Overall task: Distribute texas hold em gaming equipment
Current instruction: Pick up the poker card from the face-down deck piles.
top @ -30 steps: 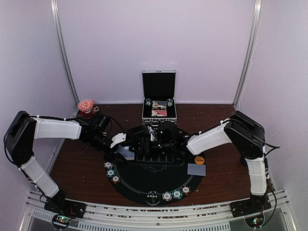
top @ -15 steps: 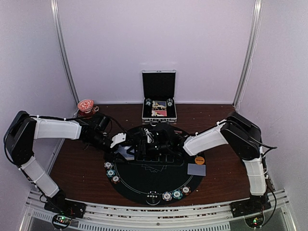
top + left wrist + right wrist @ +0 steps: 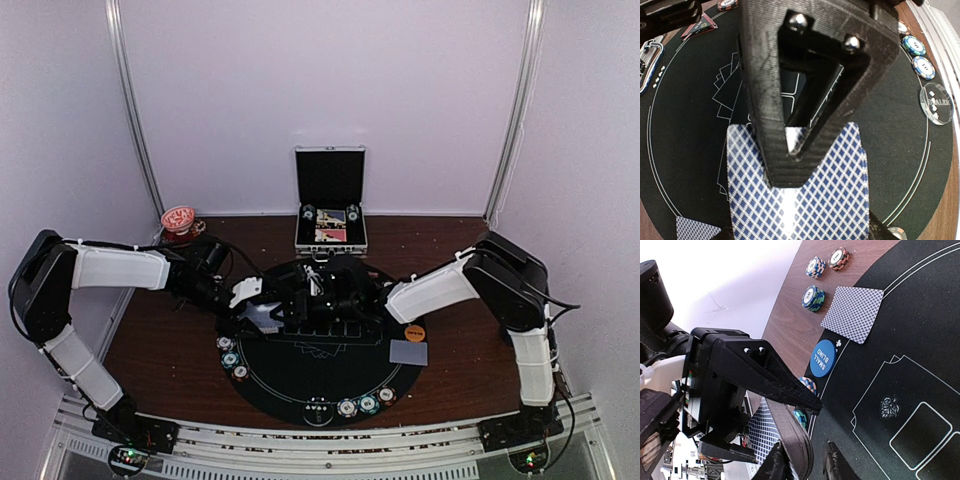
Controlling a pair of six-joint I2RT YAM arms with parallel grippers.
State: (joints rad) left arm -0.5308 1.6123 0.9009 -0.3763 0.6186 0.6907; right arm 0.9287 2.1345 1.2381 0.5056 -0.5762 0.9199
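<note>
My left gripper (image 3: 262, 312) is shut on playing cards (image 3: 825, 200) with blue diamond backs and holds them above the left part of the black round mat (image 3: 320, 372). Its black upper finger (image 3: 790, 100) covers the cards' middle. My right gripper (image 3: 297, 300) sits right against that hand. Its jaws (image 3: 807, 467) are open with a narrow gap, beside the cards' edge (image 3: 762, 437) and the left hand's dark lower finger. On the mat lie a single card (image 3: 852, 314), a blue small-blind disc (image 3: 823, 358) and striped chips (image 3: 813, 297).
The open silver case (image 3: 331, 200) stands at the back. An orange disc (image 3: 414, 332) and a card (image 3: 408, 352) lie at the mat's right edge, and chips (image 3: 360, 404) along its near edge. A clear dealer button (image 3: 936, 102) lies beside more chips (image 3: 923, 67). A red-and-white cup (image 3: 179, 218) stands far left.
My right gripper has moved left to the cards in the left gripper, and its jaws have narrowed. The left arm has hardly moved.
</note>
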